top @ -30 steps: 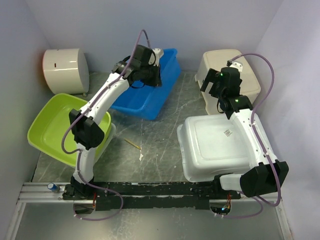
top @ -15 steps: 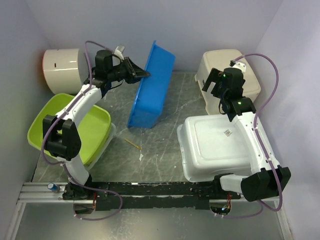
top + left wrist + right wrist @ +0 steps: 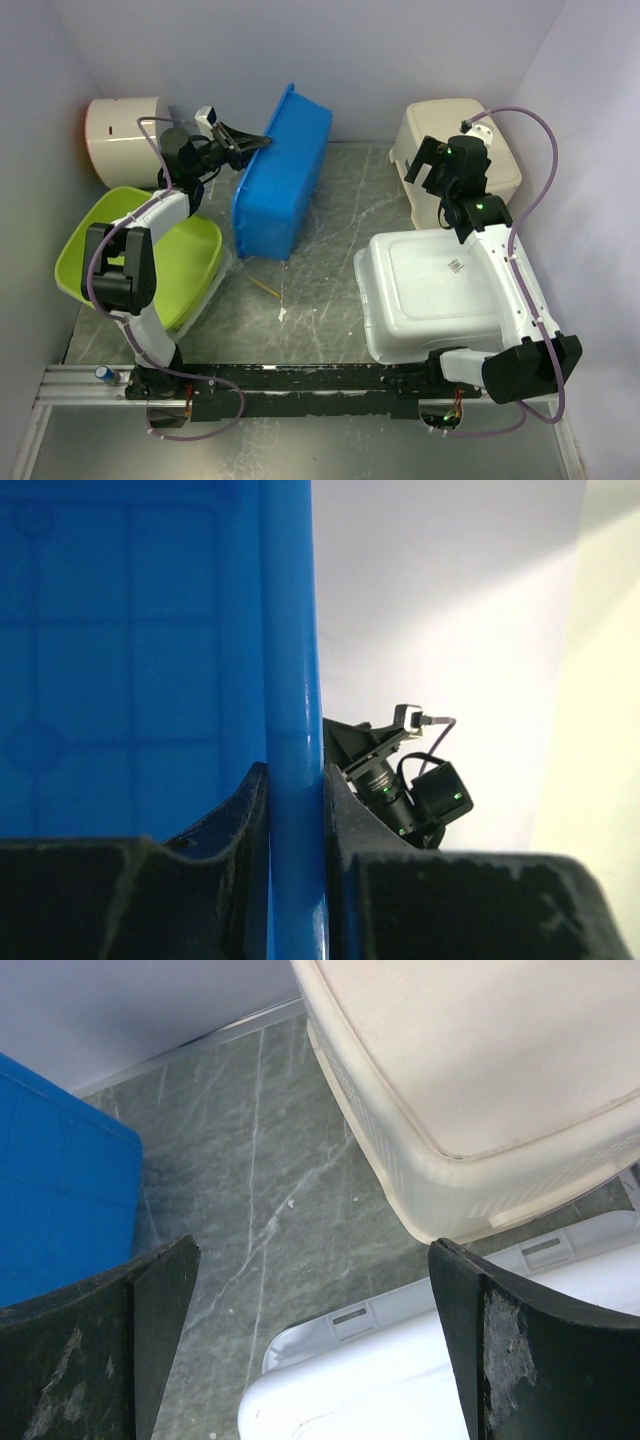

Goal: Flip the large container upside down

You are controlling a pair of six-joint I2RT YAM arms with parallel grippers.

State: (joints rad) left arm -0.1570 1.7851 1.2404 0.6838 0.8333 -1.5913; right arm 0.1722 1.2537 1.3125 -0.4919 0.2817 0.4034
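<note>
A glossy white tub lies bottom-up at the right, with a small label sticker (image 3: 455,266) on its base. Its far rim also shows in the right wrist view (image 3: 400,1380). My right gripper (image 3: 430,165) (image 3: 312,1248) hangs open above that far rim, holding nothing. My left gripper (image 3: 250,143) (image 3: 295,780) is shut on the rim of the large container, a blue tub (image 3: 275,180) (image 3: 120,630), which stands tipped on its side at the back centre.
A cream perforated basket (image 3: 455,125) (image 3: 480,1060) sits bottom-up at the back right, close behind the white tub. A lime green tub (image 3: 120,250) leans at the left, with a white drum-shaped bin (image 3: 130,140) behind it. A thin stick (image 3: 265,288) lies on the floor.
My left arm has swung back and to the left, pulling the blue tub's rim up and over so that the tub now stands on its side. The right arm has barely moved.
</note>
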